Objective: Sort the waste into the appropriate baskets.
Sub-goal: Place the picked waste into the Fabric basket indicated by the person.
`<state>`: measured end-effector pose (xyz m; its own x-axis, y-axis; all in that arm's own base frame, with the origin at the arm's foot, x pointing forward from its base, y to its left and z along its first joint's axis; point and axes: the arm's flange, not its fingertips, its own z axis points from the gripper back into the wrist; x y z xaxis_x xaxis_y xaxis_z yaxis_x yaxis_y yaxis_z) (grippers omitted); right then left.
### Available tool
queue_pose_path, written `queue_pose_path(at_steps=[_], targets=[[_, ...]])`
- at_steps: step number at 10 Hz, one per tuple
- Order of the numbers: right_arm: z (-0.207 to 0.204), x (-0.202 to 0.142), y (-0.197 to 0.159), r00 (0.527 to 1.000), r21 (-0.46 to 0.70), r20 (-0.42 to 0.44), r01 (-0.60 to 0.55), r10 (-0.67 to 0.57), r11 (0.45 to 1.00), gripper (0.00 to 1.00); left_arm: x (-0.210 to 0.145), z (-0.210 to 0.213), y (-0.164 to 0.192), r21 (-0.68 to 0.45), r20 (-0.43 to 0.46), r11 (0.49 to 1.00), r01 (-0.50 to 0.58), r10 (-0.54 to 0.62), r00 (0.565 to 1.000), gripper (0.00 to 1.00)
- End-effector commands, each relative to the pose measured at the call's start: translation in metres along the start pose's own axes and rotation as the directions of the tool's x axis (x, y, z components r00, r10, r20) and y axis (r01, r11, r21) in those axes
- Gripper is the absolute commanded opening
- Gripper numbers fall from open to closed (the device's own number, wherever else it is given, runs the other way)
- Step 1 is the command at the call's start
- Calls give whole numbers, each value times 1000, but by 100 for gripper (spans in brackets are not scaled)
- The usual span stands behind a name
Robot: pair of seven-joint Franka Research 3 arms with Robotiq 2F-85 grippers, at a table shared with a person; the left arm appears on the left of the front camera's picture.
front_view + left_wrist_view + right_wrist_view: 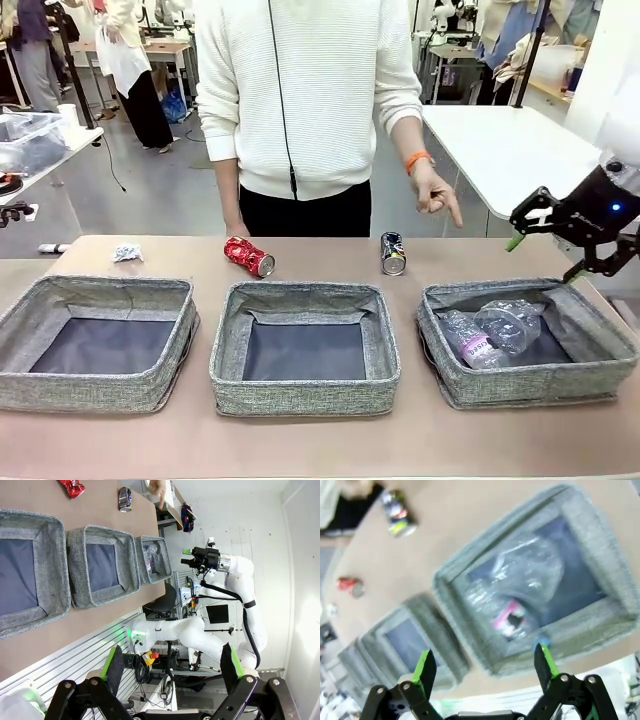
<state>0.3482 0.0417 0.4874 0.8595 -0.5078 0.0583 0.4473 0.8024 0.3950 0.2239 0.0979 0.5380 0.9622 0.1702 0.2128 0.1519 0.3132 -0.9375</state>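
Three grey baskets stand in a row: left (90, 390), middle (305, 395), right (530, 388). In the right one lie a purple-labelled bottle (470, 342) and a clear plastic cup. Behind the baskets, on the table, are a paper wad (127, 252), a red can (248, 256) and a dark can (393, 253). My right gripper (545, 257) hangs open and holds nothing, above the right basket's far right corner; its wrist view looks down on the bottle and the cup. My left gripper (172, 664) is open with nothing in it, well off the table.
A person in a white sweater stands at the far side, one hand (437, 195) pointing down above the dark can. The left and middle baskets hold nothing. A white table (510, 150) stands behind at the right.
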Motion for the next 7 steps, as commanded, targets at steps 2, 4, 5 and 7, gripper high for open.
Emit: queue_pose_path(at_steps=[2,4,5,7], targets=[[51,-20,55,928,496,-209,-171,308,851,100,0,0,-2,-19,2,1000,21,-21,1000,100],[76,-28,69,807,832,-191,-170,559,529,100,0,0,-2,-19,2,1000,21,-21,1000,100],[76,-26,65,813,833,-225,-126,537,539,100,0,0,-2,-19,2,1000,21,-21,1000,100],[70,-26,41,786,858,-293,-36,544,513,100,0,0,-2,-19,2,1000,21,-21,1000,100]])
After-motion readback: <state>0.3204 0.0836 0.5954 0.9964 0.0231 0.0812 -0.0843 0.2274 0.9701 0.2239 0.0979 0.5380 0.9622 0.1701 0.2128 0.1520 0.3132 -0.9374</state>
